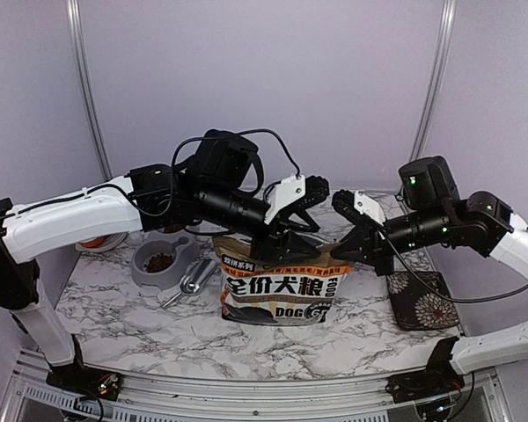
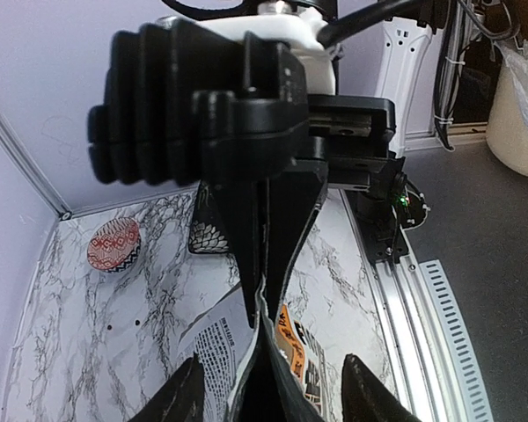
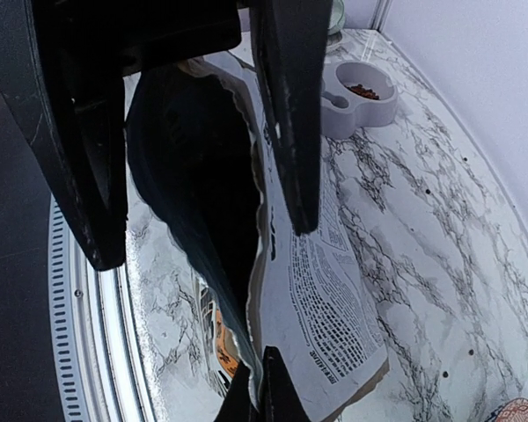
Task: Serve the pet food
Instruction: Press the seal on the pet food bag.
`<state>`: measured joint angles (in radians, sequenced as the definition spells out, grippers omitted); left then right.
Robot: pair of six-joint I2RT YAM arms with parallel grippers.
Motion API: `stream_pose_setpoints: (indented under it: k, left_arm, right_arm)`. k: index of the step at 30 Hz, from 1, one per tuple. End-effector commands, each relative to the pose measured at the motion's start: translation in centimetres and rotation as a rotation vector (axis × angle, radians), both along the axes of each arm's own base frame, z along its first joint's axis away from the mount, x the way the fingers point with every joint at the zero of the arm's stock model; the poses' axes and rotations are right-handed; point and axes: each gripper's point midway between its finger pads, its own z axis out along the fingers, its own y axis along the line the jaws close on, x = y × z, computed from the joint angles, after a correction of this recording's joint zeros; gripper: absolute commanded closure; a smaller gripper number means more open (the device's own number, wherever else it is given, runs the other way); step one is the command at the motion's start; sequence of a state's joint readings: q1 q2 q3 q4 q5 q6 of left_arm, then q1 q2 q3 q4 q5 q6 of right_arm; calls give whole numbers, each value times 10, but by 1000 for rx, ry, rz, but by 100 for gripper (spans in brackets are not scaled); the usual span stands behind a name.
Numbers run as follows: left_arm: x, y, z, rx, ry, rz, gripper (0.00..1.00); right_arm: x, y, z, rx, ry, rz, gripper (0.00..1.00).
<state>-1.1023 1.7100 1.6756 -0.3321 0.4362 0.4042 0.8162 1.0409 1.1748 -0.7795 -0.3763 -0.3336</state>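
Pet food [image 1: 160, 261] lies as a small heap of reddish-brown kibble in one well of a grey double bowl [image 1: 141, 274], on the left rear part of the marbled desk [image 1: 141, 327]. A metal scoop [image 1: 191, 280] lies just beside the bowl, between it and the dog-food bag [image 1: 282, 290], which stands upright near the middle of the desk with its top torn open.

The right fingers [image 2: 295, 211] are pressed together, pinching the bag's torn top edge from above. The left fingers [image 3: 286, 114] are partly open on either side of the bag's open mouth, one over the white printed face and the other across the dark interior. Whether they actually touch the bag is hard to tell from these views. The two arms meet over the bag from opposite sides, well above the desk surface.

A red-patterned small bowl [image 2: 113, 243] sits at the right rear of the desk, behind the right arm in the top view. A dark flower-patterned pad [image 1: 420, 299] lies flat on the desk to the right of the bag, apart from it.
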Motion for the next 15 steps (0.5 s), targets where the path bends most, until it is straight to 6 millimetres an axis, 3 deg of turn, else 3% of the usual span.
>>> stream_pose_setpoints:
  k: [1,5,6,10,15]
  left_arm:
    - [-9,-5,-17,66,-14,-18,51]
    - [-6,-8,-17,72,-25,5,52]
    - [-8,-6,-7,78,-43,15,44]
    - [-8,-1,13,70,-59,52,38]
    - [-17,0,-2,124,-44,46,38]
  right_arm:
    - [-13,2,72,207,-150,55,100]
    - [-14,3,69,202,-139,56,100]
    - [-13,2,67,194,-134,48,100]
    - [-12,0,67,191,-133,35,100]
    - [-12,-1,69,202,-142,28,100]
